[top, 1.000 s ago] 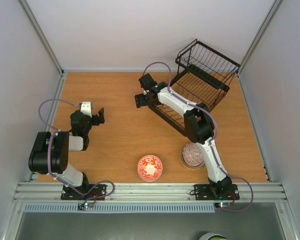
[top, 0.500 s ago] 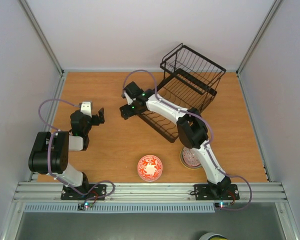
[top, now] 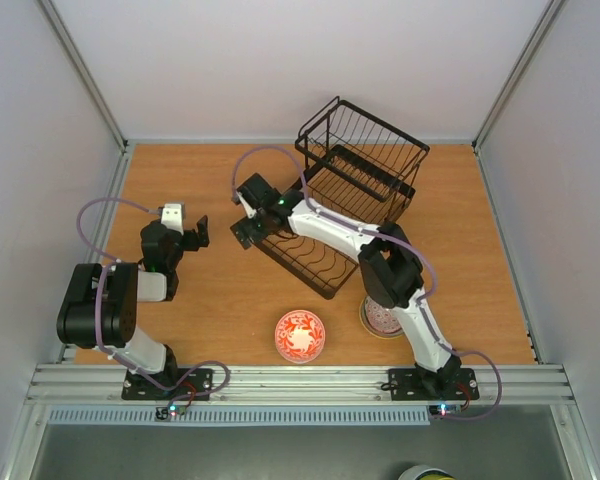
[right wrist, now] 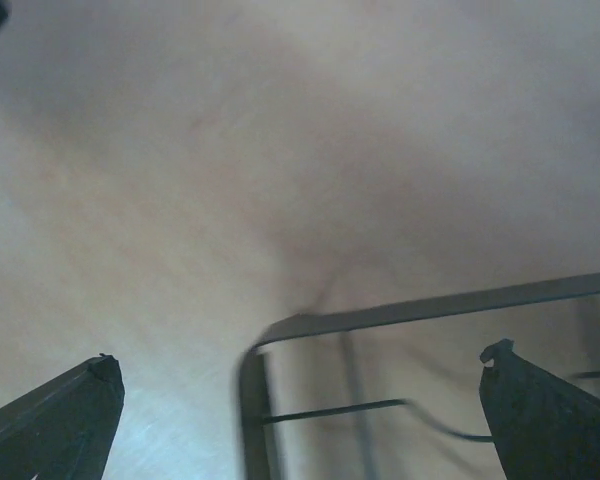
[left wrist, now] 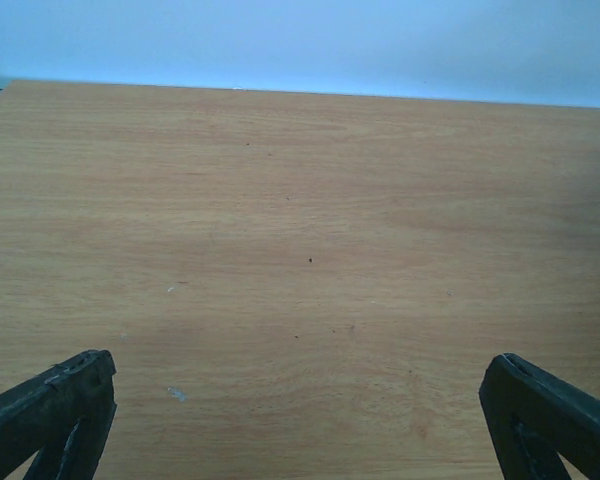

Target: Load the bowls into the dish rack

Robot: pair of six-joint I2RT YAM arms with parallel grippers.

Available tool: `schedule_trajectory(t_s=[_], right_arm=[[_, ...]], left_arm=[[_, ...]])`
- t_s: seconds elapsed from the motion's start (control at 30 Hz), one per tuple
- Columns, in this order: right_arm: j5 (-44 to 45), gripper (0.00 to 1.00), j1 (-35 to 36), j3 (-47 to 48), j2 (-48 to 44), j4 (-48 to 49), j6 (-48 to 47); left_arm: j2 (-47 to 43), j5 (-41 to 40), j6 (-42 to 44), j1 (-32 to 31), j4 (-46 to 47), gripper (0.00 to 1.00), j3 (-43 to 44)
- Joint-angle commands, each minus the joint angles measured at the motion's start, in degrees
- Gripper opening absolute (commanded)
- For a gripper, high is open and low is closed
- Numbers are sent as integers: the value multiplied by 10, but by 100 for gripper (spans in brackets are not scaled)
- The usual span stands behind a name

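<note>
Table: the wooden top [top: 230, 300] fills the middle of your overhead frame.
Dish rack: black wire [top: 363, 160], angled across upper centre, basket end farthest from you.
Right pincer: your right gripper [right wrist: 302, 355] stands wide at the rack's left corner, holding nothing.
Left pincer: your left gripper [left wrist: 300, 360] stands wide over bare wood, left of frame.
Bowls: red-patterned bowl [top: 300, 335] at lower centre; pink bowl [top: 383, 318] just right, part-hidden by your right arm. Both are on the table.

I get a bright, even, sharp overhead view. Left wrist is crisp. Right wrist is dim, the dish rack [right wrist: 430, 304] wire smeared toward five o'clock.
</note>
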Motion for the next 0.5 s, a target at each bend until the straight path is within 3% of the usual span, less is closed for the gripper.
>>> schedule_trajectory(t_s=[0.0, 0.13, 0.37, 0.47], right_arm=[[159, 99, -4, 2, -73, 56, -52], [186, 99, -1, -56, -154, 96, -48], [455, 99, -1, -317, -404, 209, 56], [506, 99, -2, -400, -509, 217, 69]], left_arm=[[-1, -3, 8, -2, 19, 99, 11], [-1, -2, 8, -2, 20, 99, 11], [-1, -3, 8, -2, 20, 99, 11], [-1, -3, 8, -2, 20, 99, 11]])
